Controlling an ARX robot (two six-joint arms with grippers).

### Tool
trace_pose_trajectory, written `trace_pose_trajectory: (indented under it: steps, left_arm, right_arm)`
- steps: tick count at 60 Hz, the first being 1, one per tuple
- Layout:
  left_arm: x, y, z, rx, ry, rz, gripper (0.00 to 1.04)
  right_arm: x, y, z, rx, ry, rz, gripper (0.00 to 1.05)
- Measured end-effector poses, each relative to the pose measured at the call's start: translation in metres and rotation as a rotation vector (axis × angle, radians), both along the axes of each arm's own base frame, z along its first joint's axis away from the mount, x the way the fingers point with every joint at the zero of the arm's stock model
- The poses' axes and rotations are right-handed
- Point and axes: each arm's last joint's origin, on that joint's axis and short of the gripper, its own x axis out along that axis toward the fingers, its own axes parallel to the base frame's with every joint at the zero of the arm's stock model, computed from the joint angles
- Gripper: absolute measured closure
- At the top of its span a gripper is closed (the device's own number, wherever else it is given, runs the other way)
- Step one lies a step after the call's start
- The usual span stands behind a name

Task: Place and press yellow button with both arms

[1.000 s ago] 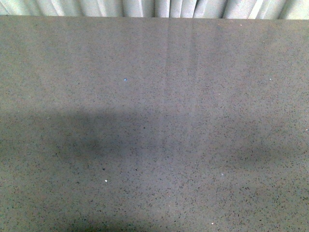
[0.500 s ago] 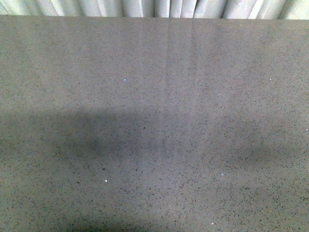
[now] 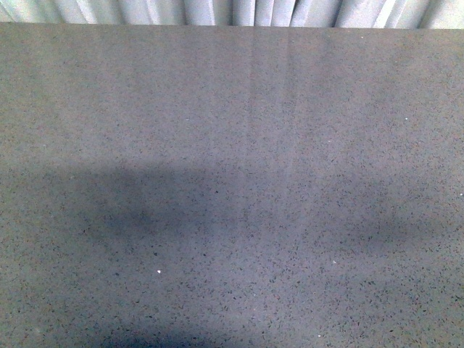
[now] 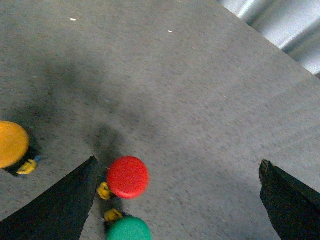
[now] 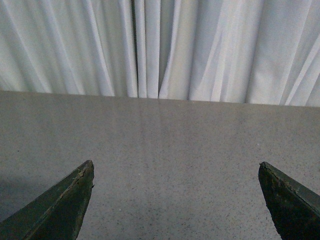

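The round yellow domed push button (image 4: pixel 12 144) is observed on the grey speckled tabletop (image 4: pixel 200 100), outside the left gripper (image 4: pixel 175 200), which is spread wide and holds nothing. A red round-capped button (image 4: pixel 127 176) and a green round-capped button (image 4: pixel 129 230) are noted just beside one finger (image 4: pixel 60 205), which stands between them and the yellow button. The right gripper (image 5: pixel 175 205) is likewise spread wide and empty, pointed toward a white pleated curtain (image 5: pixel 160 45).

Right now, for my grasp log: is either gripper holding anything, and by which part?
Nothing is held: left gripper and right gripper are both open; the yellow button sits ungripped.
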Motion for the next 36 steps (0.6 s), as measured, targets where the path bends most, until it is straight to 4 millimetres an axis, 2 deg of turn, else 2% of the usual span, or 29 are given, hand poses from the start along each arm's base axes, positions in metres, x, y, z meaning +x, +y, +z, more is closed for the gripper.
trace_pose_trajectory:
  steps: [2, 10, 36]
  left_arm:
    - [0.004, 0.013, -0.003, -0.011, 0.004, 0.029, 0.09]
    - [0.014, 0.039, -0.009, -0.011, 0.017, 0.089, 0.09]
    - [0.026, 0.09, -0.052, 0.132, 0.11, 0.25, 0.09]
  right_arm:
    - [0.0, 0.0, 0.0, 0.0, 0.0, 0.0, 0.09]
    - [0.0, 0.0, 0.0, 0.0, 0.0, 0.0, 0.09]
    - [0.0, 0.0, 0.0, 0.0, 0.0, 0.0, 0.09]
